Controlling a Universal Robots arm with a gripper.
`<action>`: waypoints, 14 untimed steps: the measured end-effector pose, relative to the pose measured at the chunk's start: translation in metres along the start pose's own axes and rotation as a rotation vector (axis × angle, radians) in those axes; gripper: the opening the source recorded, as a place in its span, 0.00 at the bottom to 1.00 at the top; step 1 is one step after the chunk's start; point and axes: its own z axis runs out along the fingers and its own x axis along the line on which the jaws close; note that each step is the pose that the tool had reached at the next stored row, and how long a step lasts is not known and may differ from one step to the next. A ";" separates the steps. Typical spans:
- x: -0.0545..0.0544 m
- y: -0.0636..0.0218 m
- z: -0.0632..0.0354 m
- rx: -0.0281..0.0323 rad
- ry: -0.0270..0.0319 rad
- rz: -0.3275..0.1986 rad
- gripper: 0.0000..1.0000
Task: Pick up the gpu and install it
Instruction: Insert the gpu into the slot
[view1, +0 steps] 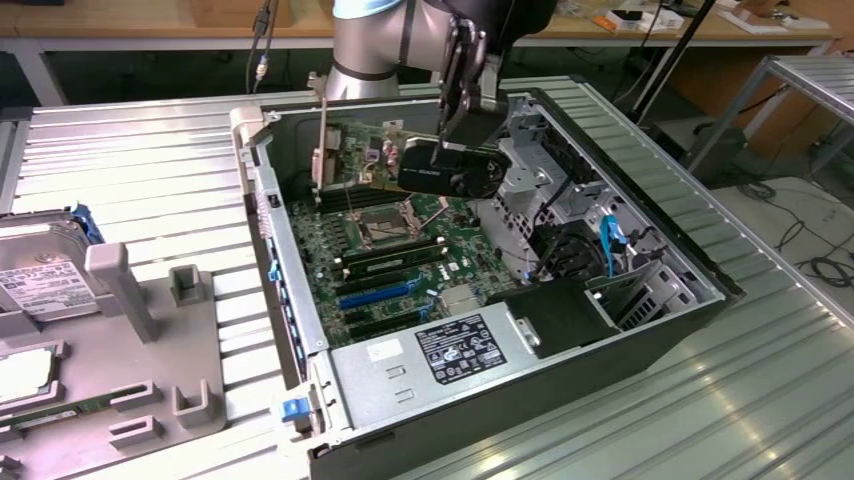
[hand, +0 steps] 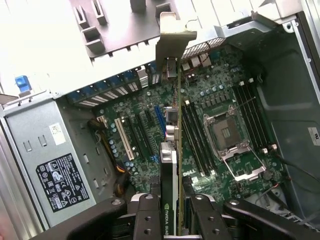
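Step in hand: the install leg, by my reading. The pick-up looks done.

Claw (hand: 173, 204): clenched on the gpu (hand: 173, 150), a thin flat card with a dark green board and a black face, held on edge. One dark finger (hand: 148, 212) presses each flat side near the end away from the card's long silver metal bracket strip (hand: 175, 42).

Position: the card hangs inside the open black-and-grey computer case (view1: 674, 262), which lies on its side on the ribbed grey metal desk (view1: 134, 150). In the exterior view it sits at roughly 1 o'clock from the square silver processor socket (view1: 380, 228), with the bracket toward 9 o'clock, beside the case's rear wall. The grey power supply box (view1: 441, 350) with its black label sits at 6 o'clock.

In the wrist view, the card's edge runs along the green motherboard (hand: 210, 100), high above it and at an angle to the expansion slots (hand: 137, 132). Its lower edge does not touch a slot.

Judgement: seating calls for the card's connector edge square over one slot, with the bracket meeting the rear opening. The push must be straight. A tilted card could bind.
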 end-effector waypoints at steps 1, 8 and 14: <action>0.000 0.0000 0.0000 -0.0002 0.0003 -0.006 0.27; 0.000 0.0000 0.0000 -0.0013 0.0024 -0.050 0.27; 0.000 0.0000 0.0000 -0.0026 0.0049 -0.101 0.27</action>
